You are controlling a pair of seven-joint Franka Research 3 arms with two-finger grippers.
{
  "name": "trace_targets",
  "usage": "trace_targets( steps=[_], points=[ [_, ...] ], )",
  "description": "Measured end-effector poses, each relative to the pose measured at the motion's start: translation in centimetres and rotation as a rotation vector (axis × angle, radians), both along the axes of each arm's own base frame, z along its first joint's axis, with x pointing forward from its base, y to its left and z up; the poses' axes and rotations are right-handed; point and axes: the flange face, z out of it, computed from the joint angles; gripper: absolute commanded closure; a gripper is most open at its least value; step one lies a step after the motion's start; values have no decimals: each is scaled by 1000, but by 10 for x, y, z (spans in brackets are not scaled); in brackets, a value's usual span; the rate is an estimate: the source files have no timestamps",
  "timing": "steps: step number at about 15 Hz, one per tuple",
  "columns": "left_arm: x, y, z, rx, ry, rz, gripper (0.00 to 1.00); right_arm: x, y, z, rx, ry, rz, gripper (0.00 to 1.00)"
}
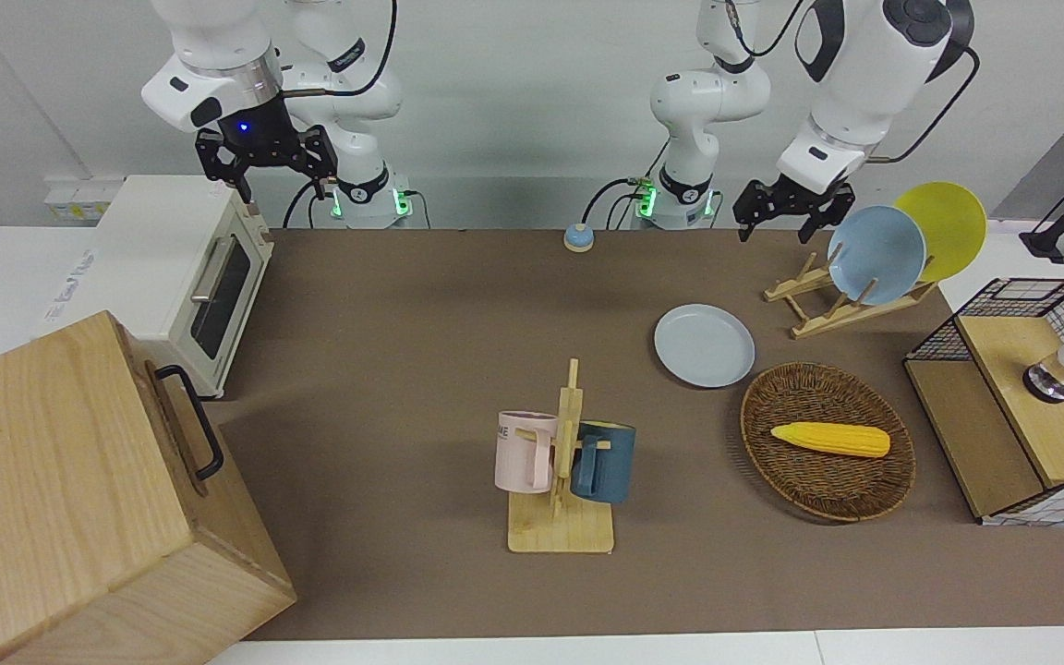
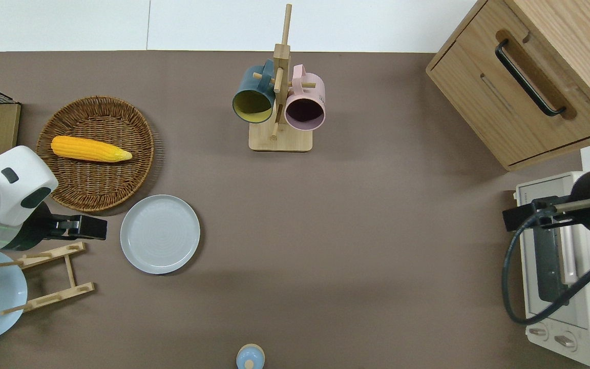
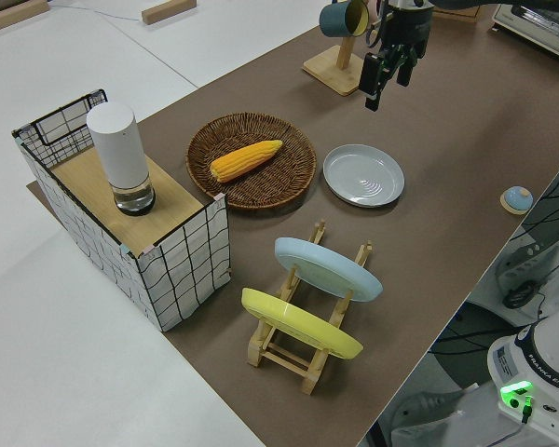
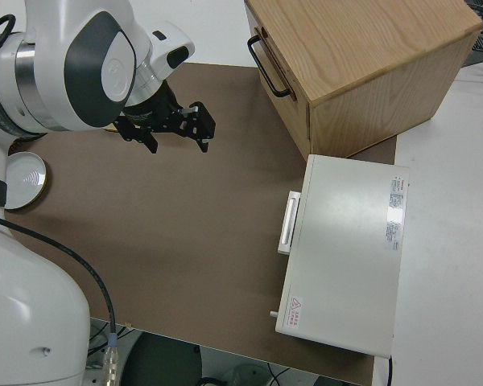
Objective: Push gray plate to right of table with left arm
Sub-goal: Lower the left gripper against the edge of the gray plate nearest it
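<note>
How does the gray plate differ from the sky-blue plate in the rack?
The gray plate lies flat on the table; the sky-blue plate stands tilted on edge in the wooden rack. The gray one is paler and sits beside the wicker basket. Both are round.

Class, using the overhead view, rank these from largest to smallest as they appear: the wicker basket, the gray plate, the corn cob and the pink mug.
1. Wicker basket
2. Gray plate
3. Corn cob
4. Pink mug

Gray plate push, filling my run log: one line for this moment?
left gripper: raised beside gray plate, no contact | plate: flat on table | right arm: parked
</note>
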Motion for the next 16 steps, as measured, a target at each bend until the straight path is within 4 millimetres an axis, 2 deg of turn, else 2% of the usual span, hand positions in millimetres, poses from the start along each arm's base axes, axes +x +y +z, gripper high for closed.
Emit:
trace_targets(
  steps=[2,6,8,12,14,16],
  points=[
    [0,6,-30,0,19,12,5,0,0,0,0,0,0,5],
    [-1,16,-76,-4,30,3,5,0,0,0,0,0,0,5],
    [-1,28,-101,-11,41,-9,5,0,0,0,0,0,0,5],
    [-1,44,-163,-21,54,-34,17,0,0,0,0,0,0,5],
    [0,48,-191,-17,63,-62,67,0,0,0,0,0,0,5],
    [2,50,-216,-24,73,-81,169,0,0,0,0,0,0,5]
  ],
)
